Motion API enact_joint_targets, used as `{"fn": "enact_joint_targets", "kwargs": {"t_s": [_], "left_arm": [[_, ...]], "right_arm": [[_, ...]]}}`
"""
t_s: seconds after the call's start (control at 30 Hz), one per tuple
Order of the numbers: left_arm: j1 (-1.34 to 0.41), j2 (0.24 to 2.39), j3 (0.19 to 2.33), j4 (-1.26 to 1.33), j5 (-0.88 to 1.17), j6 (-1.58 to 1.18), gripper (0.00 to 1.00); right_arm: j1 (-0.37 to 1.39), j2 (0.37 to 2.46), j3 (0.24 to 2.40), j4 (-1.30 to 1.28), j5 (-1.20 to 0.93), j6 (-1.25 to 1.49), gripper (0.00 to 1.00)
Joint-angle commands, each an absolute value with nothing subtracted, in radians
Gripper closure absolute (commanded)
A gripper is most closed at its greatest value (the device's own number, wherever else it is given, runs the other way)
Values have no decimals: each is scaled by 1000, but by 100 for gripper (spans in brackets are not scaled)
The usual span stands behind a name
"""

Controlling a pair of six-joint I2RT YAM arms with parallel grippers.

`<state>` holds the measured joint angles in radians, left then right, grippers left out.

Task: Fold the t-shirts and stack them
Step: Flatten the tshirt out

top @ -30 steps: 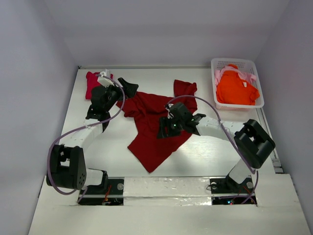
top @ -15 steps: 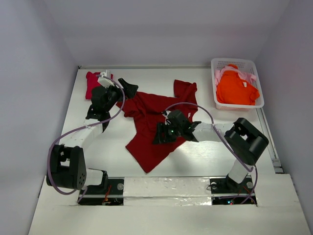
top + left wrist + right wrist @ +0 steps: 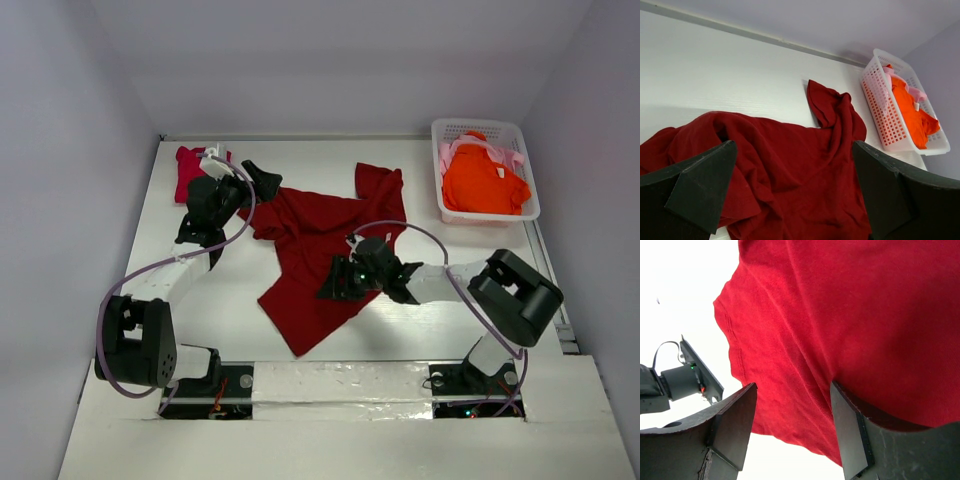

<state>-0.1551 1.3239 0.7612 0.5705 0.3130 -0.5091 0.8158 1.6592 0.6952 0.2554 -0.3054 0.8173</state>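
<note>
A large dark red t-shirt (image 3: pixel 315 240) lies crumpled across the middle of the table; it also shows in the left wrist view (image 3: pixel 790 170) and in the right wrist view (image 3: pixel 850 315). My left gripper (image 3: pixel 262 181) is open at the shirt's far left edge, its fingers (image 3: pixel 700 185) apart over the cloth. My right gripper (image 3: pixel 335 284) is open low over the shirt's near lower part, its fingers (image 3: pixel 735 425) either side of a cloth fold. A crimson-pink shirt (image 3: pixel 187 168) lies at the far left. An orange shirt (image 3: pixel 484 180) and a pale pink one (image 3: pixel 447 152) lie in the basket.
The white lattice basket (image 3: pixel 528 214) stands at the far right corner, also in the left wrist view (image 3: pixel 880 115). The back wall runs along the table's far edge. Both arm bases sit at the near edge.
My right gripper has moved nearer along the red shirt's lower part, and that part has shifted a little with it. The left arm has not moved.
</note>
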Motion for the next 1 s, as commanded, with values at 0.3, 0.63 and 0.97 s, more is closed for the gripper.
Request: {"fn": "enact_joint_targets", "kwargs": {"t_s": [0.3,0.63,0.97], "left_arm": [[-152,1282,770,609,313,-497,1],[-152,1278,764,611,314,-499,1],[-152,1269,765,601,322,-495,1]], "right_arm": [[854,1461,486,-116,-103,956,32],[864,1336,505,-333,-20,992,30],[920,1235,508,-483,23,1040,24]]}}
